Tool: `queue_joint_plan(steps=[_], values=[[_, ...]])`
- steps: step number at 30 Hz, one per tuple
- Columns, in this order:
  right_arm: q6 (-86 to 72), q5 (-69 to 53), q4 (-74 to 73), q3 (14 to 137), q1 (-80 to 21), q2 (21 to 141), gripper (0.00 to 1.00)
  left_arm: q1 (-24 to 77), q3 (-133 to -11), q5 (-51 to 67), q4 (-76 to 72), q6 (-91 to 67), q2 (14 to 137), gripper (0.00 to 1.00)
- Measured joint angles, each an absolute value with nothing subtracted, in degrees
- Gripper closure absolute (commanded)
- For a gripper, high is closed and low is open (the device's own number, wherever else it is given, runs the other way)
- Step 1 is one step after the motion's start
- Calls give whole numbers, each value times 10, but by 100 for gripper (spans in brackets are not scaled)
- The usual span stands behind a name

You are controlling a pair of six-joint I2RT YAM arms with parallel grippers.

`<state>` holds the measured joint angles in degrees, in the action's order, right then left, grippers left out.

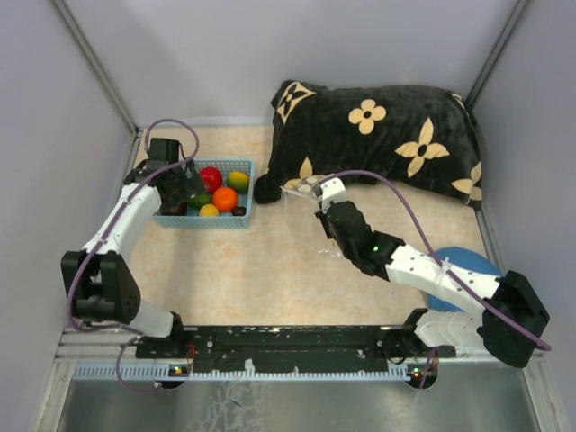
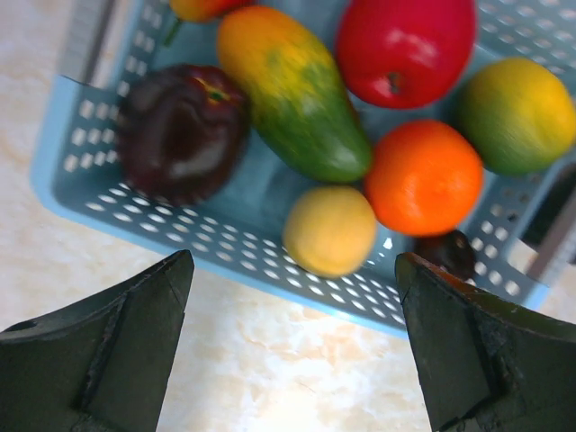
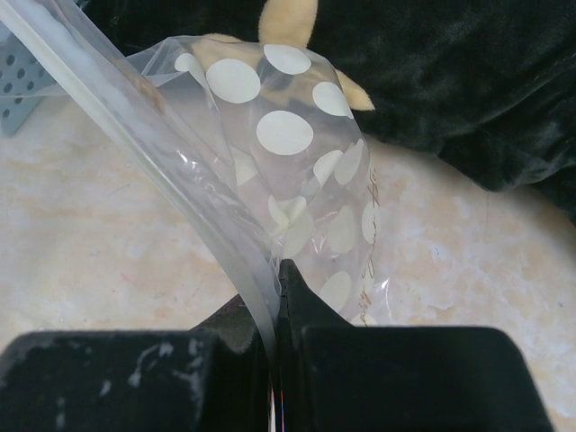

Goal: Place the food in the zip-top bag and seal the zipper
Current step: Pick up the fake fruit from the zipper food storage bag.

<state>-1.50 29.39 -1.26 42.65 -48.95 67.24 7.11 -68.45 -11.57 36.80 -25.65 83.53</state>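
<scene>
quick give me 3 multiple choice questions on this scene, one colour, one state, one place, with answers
1. What colour are the dots on the zip-top bag?
A red
B white
C blue

2. The right gripper is:
A open wide
B shut on nothing
C shut on the zip-top bag

3. Where is the food?
A in the light blue basket
B in the zip-top bag
C in the right gripper

Answers:
1 B, the right wrist view shows white round dots on clear plastic.
2 C, its jaws are closed with the bag's edge pinched between them.
3 A, every piece in view lies in the basket, and the bag looks empty.
</scene>
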Motion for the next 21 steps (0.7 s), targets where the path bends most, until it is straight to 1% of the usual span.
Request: queue_joint_plan(steps=[4,13,21], values=[[-12,291,-3,417,-489,672,100,42,-726,-133,391,-224,882,2],[-4,277,11,397,-489,672,100,24,-809,-176,451,-157,1014,4],[-4,262,22,387,-489,672,100,-2,-847,-183,479,-131,1062,4]])
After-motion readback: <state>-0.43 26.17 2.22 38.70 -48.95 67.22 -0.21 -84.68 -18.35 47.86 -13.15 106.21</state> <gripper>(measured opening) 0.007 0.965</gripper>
